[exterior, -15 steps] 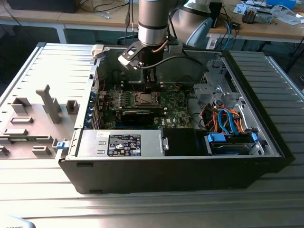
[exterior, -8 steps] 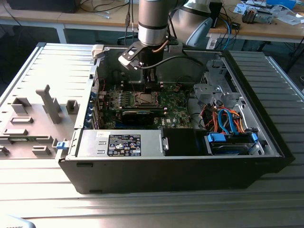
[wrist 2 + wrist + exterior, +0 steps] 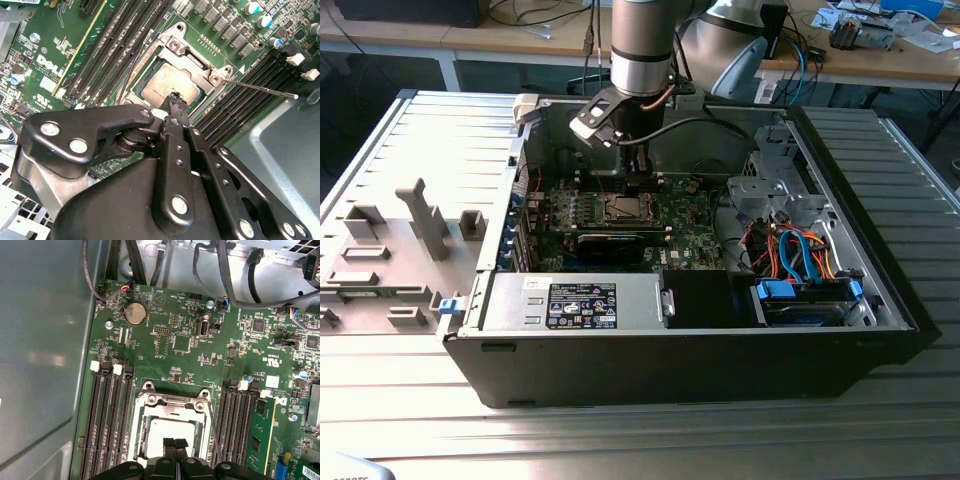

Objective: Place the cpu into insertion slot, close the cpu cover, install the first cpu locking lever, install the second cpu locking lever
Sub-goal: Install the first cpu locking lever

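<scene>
One robot arm [image 3: 642,40] with one end effector [image 3: 175,442] reaches into one open computer case [image 3: 880,300] on one worktop [image 3: 620,440]. One green circuit board [image 3: 165,340] carries one cpu [image 3: 170,427], one cpu cover [image 3: 175,401] and one coin battery [image 3: 135,313]. Two banks of memory slots [image 3: 111,415] flank the socket, apparently four slots in each, beside one green memory module [image 3: 262,430].

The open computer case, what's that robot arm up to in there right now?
The arm's shut gripper is down over the insertion slot inside the computer case. The cpu already sits in it, with the cpu cover lying flat around it. One thin locking lever sticks out sideways, apparently not latched.
</scene>
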Robot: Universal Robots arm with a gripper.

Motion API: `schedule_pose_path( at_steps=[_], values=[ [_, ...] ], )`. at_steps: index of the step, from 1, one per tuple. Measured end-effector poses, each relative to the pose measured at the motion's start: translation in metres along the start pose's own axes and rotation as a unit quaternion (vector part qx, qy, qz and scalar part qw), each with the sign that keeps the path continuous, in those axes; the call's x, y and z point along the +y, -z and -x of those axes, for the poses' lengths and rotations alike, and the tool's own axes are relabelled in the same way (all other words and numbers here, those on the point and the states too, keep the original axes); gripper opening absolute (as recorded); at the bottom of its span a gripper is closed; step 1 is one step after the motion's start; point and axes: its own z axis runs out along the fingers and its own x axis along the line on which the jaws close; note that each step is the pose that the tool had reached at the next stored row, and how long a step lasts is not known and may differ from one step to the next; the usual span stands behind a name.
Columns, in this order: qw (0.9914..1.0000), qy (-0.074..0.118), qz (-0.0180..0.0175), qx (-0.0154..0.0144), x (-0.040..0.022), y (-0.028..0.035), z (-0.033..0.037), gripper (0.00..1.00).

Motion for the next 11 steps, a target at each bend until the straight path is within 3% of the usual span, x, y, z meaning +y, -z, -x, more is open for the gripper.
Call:
schedule_pose_path(
  at_steps=[11],
  values=[
    [0.99988,0.015,0.0010,-0.0003,0.0000,0.0000,0.0000,0.11]
  ],
)
